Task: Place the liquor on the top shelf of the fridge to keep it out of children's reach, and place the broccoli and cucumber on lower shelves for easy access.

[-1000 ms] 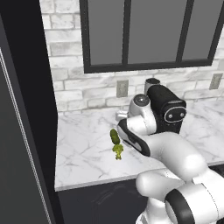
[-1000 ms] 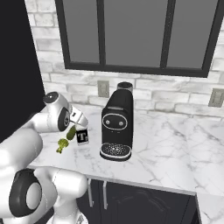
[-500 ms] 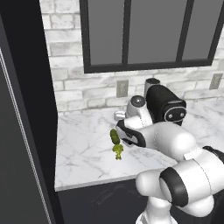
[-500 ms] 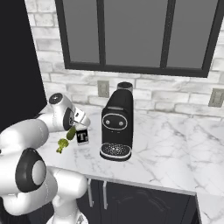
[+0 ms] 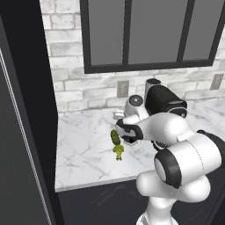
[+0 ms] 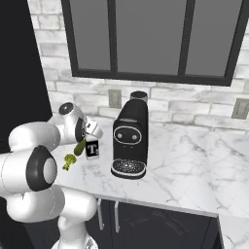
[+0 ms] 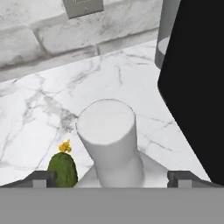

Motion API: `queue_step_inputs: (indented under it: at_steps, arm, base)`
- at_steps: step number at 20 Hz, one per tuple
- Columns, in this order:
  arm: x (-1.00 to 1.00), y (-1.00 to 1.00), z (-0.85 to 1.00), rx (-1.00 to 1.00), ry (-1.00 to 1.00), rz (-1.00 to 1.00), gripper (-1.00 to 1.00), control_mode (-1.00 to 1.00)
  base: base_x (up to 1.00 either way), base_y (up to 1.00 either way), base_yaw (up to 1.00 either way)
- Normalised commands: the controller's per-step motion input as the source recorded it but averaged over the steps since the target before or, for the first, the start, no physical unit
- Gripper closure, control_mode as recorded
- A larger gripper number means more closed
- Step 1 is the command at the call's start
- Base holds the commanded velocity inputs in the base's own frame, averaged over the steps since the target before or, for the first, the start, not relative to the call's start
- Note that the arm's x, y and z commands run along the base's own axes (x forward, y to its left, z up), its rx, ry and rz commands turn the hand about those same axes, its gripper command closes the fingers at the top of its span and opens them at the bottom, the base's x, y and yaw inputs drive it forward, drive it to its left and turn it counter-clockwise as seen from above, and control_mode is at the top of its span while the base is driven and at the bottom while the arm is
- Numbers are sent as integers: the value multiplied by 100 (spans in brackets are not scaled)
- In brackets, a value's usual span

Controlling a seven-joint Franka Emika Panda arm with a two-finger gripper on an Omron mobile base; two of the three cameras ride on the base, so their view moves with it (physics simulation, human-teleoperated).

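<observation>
In the hand view we look straight down on the pale round cap of the liquor [image 7: 109, 131], a small white bottle with a narrow neck. Our two dark fingertips stand wide apart at the bottom corners, one on either side of the neck, so the gripper [image 7: 112, 178] is spread open around the bottle and clear of it. That view also catches the smooth dark green cucumber [image 7: 62, 168] just to the left of the bottle, with a small yellow flower at its tip. The black coffee machine [image 7: 194, 87] fills the right side, and a grey wall outlet [image 7: 83, 6] sits on the white brick above. The right base view gives us what the hand view hides: the bottle's black label with its white mark [image 6: 92, 149], and the bottle standing upright on the white marble counter [image 6: 194, 160], between the coffee machine [image 6: 130, 138] and the vegetables [image 6: 73, 154]. In the left base view the arm covers the bottle, but we see the cucumber [image 5: 115, 137] and broccoli [image 5: 118, 151] lying together near the dark grey fridge [image 5: 22, 132].
</observation>
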Motion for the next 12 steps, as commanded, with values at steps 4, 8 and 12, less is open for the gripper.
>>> queue_step_inputs:
  at_steps: [4,8,12]
  arm:
    - [17,0,-21,0,0,0,100,-100]
    - [4,0,-6,0,0,0,100,-100]
    - [0,0,0,0,0,0,100,-100]
  base:
    - [0,0,0]
    - [0,0,0]
    - [0,0,0]
